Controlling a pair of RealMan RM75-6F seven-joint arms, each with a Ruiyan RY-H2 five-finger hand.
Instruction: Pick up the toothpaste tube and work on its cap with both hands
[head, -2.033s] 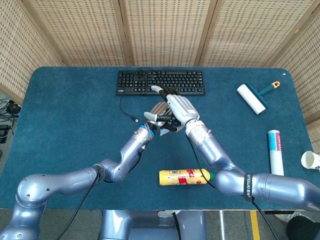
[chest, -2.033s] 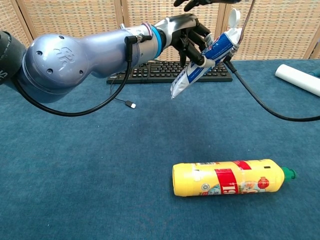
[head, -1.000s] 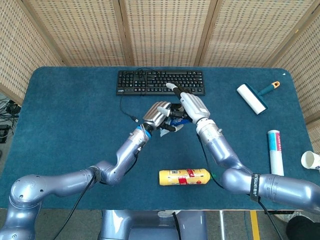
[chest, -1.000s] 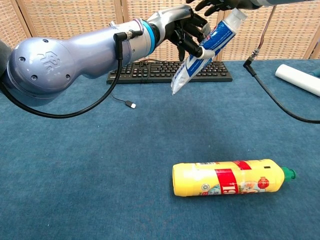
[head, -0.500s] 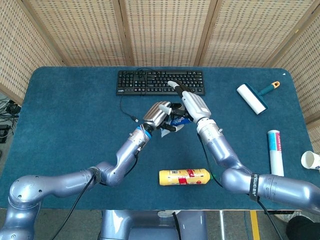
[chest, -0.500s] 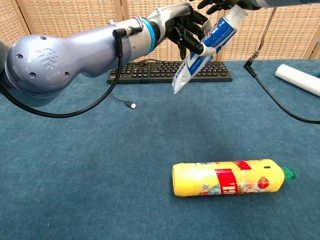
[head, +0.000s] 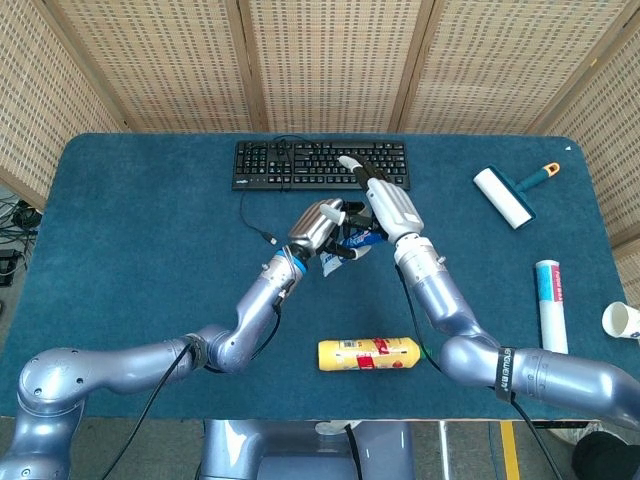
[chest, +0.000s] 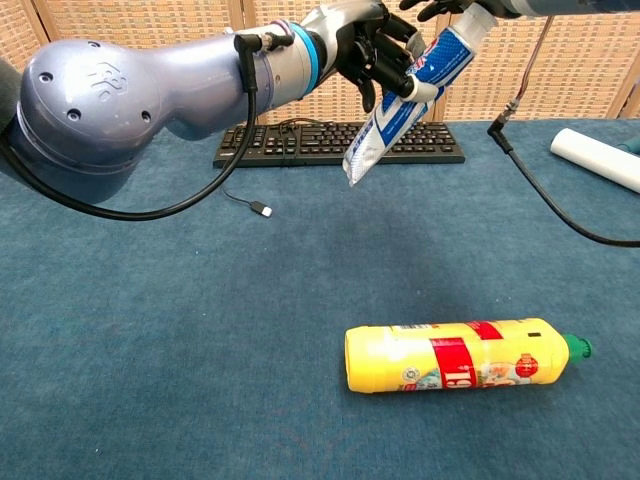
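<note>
Above the table, in front of the keyboard (head: 321, 165): I have the toothpaste tube (chest: 398, 108) lifted clear of the blue cloth, tilted, cap end up and to the right, crimped tail hanging down-left.

Left hand (chest: 372, 50): clamped around the upper body of the tube, dark fingers wrapped over the printed face; from the head view its back (head: 318, 222) covers most of the tube.

Right hand (head: 388, 207): set over the cap end (chest: 474, 21); from the chest camera I see only dark fingertips (chest: 432, 8) at the top edge, beside the white cap. I cannot tell whether they are closed on the cap or merely touching it.

Risk, slip: the tube is soft and held near one end only. If I twist the cap hard, I judge the body may rotate inside my left grip instead of the cap turning.

Risk, squeeze: a tighter left hold could crush the tube and push paste out once the cap loosens.

Risk, blind work: the cap sits at the frame edge in one view and under my hands in the other, so a missed pinch would be hard to notice.

Risk, drop: a tube let go would fall near the keyboard cable (chest: 258, 208); the yellow bottle (chest: 458, 355) lies well apart.
</note>
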